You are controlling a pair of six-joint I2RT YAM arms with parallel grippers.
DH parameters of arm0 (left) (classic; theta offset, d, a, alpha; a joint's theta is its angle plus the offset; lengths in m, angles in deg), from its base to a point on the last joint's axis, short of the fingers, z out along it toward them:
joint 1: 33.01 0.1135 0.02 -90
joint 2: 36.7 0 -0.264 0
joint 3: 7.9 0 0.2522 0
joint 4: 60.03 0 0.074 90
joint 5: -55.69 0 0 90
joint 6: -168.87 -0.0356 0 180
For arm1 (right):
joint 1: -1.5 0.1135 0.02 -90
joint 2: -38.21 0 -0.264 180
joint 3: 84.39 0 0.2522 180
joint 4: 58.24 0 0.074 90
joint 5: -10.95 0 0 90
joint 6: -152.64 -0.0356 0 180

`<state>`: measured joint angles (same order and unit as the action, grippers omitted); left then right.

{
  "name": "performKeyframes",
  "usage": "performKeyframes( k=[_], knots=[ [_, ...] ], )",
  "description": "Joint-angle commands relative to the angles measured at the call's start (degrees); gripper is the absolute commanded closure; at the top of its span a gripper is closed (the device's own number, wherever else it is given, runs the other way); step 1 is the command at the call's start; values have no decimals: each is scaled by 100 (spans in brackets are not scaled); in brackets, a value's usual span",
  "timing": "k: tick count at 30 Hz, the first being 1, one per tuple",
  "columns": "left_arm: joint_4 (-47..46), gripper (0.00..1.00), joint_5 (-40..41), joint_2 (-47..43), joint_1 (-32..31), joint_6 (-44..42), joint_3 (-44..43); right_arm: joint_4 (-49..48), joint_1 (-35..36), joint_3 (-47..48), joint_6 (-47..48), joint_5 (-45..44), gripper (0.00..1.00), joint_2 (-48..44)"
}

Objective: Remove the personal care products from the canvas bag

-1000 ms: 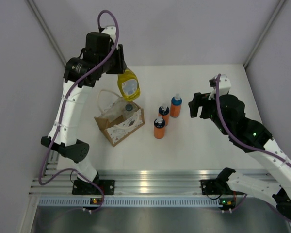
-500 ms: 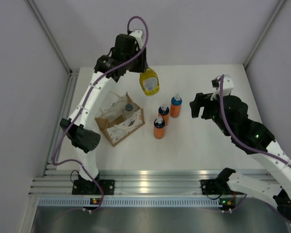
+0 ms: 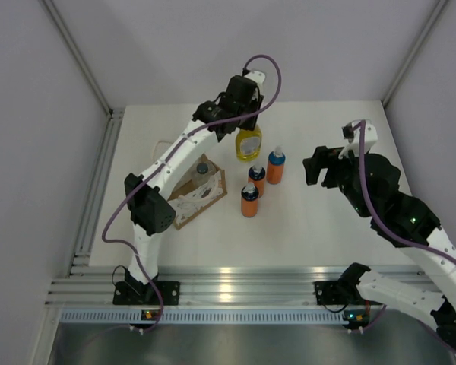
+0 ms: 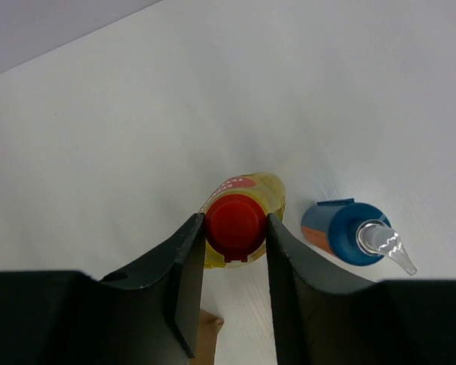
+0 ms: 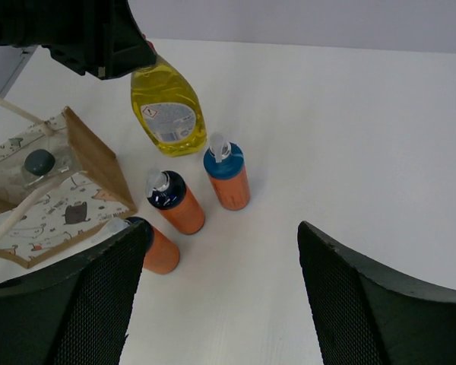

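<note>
Left gripper [image 4: 234, 226] pinches yellow bottle [image 4: 267, 192] by red cap [image 4: 235, 220], hidden overhead; right gripper [image 5: 220, 232] gapes.

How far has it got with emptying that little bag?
Done: three orange bottles stand on the table outside the canvas bag. In hand: the left gripper is shut on the yellow bottle by its red cap, beside them. Left: the pale bottle sits inside the bag. The right gripper is open and empty.
</note>
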<state>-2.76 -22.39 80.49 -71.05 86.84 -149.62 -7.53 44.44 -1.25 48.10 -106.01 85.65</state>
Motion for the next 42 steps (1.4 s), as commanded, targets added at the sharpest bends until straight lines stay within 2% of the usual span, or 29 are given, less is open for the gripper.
performKeyframes(
  k=[1,10,26,30,31,33,34,37,41,42],
  knots=[
    [-1107,100,495,-126,16,-137,-159,49,-110,5,57,-178,22,-138],
    [-1283,100,732,103,-81,-111,122,58,-119,14,119,-222,21,-235],
    [-1670,100,952,-143,-107,416,1344,58,-128,40,241,-178,19,-271],
    [-1687,88,952,-257,-107,469,1537,58,-119,93,303,-204,18,-253],
    [-1696,79,935,-284,-107,486,1590,58,-128,93,303,-213,18,-244],
    [-1705,69,943,-337,-107,504,1669,49,-128,93,329,-222,18,-227],
    [-1705,56,943,-354,-107,495,1678,58,-136,84,330,-213,18,-226],
    [-1705,31,1005,-416,-107,478,1669,58,-137,75,321,-204,18,-209],
    [-1696,16,1154,-556,-107,495,1564,58,-137,84,303,-161,17,-148],
    [-1696,2,1224,-583,-107,495,1520,58,-145,93,303,-152,17,-130]
  ],
)
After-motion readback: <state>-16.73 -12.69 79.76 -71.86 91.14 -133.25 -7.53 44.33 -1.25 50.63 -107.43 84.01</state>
